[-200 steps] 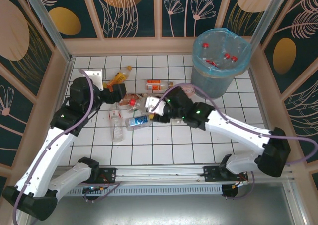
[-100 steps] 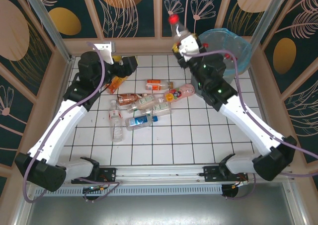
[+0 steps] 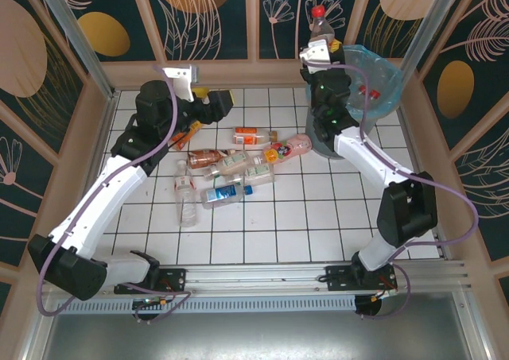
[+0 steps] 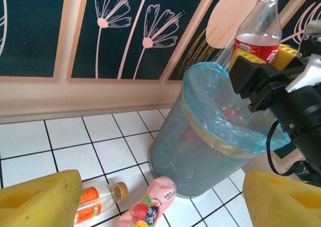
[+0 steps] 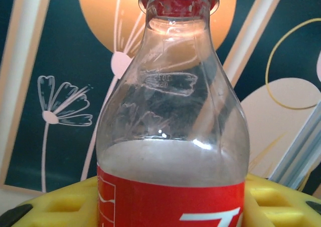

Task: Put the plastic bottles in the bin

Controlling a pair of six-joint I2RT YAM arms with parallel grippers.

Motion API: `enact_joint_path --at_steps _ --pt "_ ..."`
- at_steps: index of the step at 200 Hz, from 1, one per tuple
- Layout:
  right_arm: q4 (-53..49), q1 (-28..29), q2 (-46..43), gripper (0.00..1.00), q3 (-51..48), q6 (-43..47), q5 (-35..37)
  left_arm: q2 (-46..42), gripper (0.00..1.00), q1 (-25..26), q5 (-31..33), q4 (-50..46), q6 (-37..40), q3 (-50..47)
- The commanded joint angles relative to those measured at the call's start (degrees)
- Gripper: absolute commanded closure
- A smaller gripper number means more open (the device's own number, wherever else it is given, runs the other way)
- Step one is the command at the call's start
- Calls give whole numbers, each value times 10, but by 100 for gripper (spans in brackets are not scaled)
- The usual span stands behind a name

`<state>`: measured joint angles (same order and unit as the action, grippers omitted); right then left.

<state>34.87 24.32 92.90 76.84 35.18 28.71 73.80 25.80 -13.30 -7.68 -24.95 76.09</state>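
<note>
Both machines look alike: the left arm (image 3: pixel 95 209) and the right arm (image 3: pixel 366 157) have glossy white shells over their long links and chunky black housings at each joint. A thin purple cable (image 3: pixel 169 114) trails loosely along each one, down to black base blocks (image 3: pixel 151 274) at the near edge. Each wrist carries a small pale angular bracket (image 3: pixel 176 74). The left gripper (image 3: pixel 213 99) and the right gripper (image 3: pixel 322 46) are squared black carriers, and their fingers are faced with thick bright-yellow pads (image 4: pixel 40 199) moulded with shallow rectangular recesses.
</note>
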Motion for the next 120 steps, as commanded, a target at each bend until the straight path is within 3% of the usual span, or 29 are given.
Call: enact_joint_path --at_steps 1,43,120 --pt "48 -20 -4 60 20 -61 14 -1 16 2 -7 22 -1 -9" --pt "6 -21 -30 61 31 -137 -38 -1 16 1 -6 32 -12 -29" --pt "4 -52 -29 62 12 -98 -13 -14 16 2 -1 34 -19 -49"
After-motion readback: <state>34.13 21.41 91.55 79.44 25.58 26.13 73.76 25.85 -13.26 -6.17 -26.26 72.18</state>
